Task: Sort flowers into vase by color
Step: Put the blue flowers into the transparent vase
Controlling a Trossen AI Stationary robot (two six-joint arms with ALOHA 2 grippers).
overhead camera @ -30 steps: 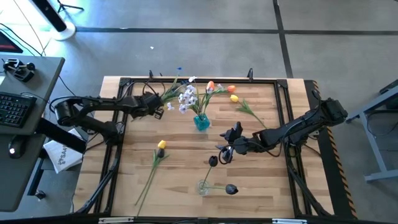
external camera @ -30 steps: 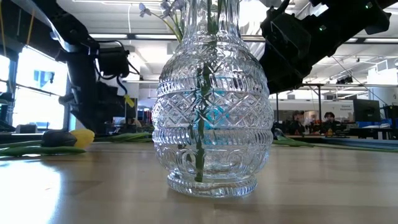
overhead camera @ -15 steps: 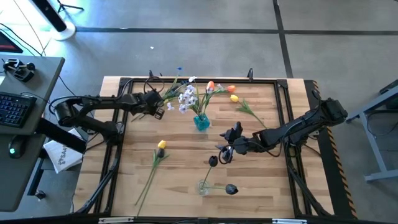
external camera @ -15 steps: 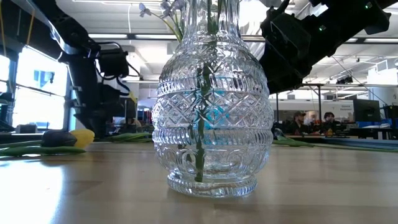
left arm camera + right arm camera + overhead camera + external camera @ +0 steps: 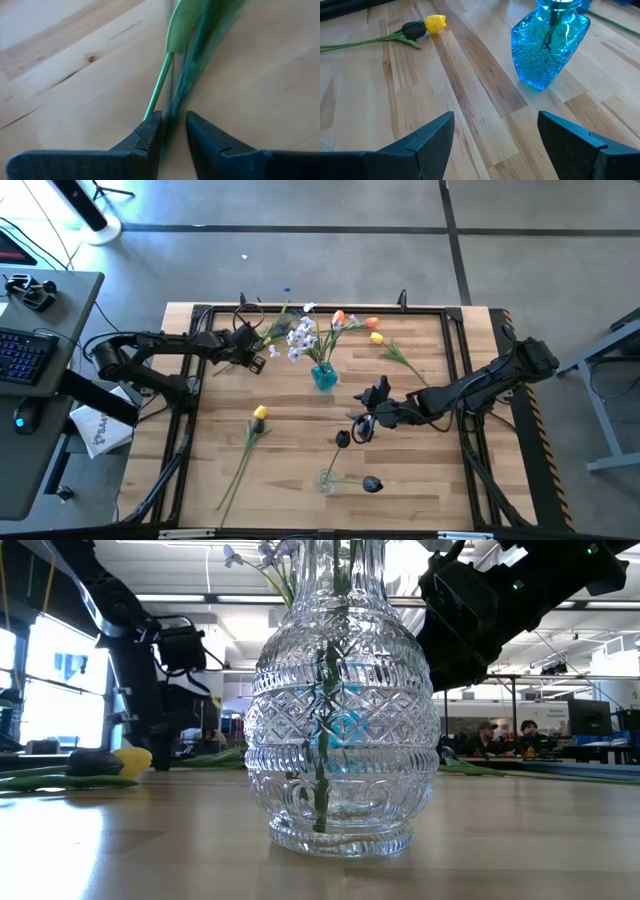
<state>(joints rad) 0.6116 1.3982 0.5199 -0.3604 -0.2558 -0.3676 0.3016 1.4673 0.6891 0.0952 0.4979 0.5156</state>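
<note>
My left tool (image 5: 172, 131) sits at the far left of the pale wooden tabletop (image 5: 290, 470), its jaws drawn narrow around a thin green flower stem (image 5: 159, 90) with only a sliver of gap showing either side; from the blurred wrist view I cannot be sure the pads truly bite it. That is my first worry: a stem this slender could slide through a loose pinch, or twist and swing when I lift, and its blossoms would then miss the neck of whichever vase they belong in. The stem runs toward the blue faceted glass vase (image 5: 323, 376), which holds white and pale blue sprays (image 5: 300, 340) and orange tulips (image 5: 340, 318), so a dragged stem could snag that bunch and tip the vase. My right tool (image 5: 495, 135) hangs wide and empty near the middle of the tabletop, just beside the dark blackish bud (image 5: 343, 439); a careless reach could knock the clear cut-glass vase (image 5: 340, 700) at the near edge. A yellow tulip (image 5: 260, 413) lies well apart on the left, still unsorted.
</note>
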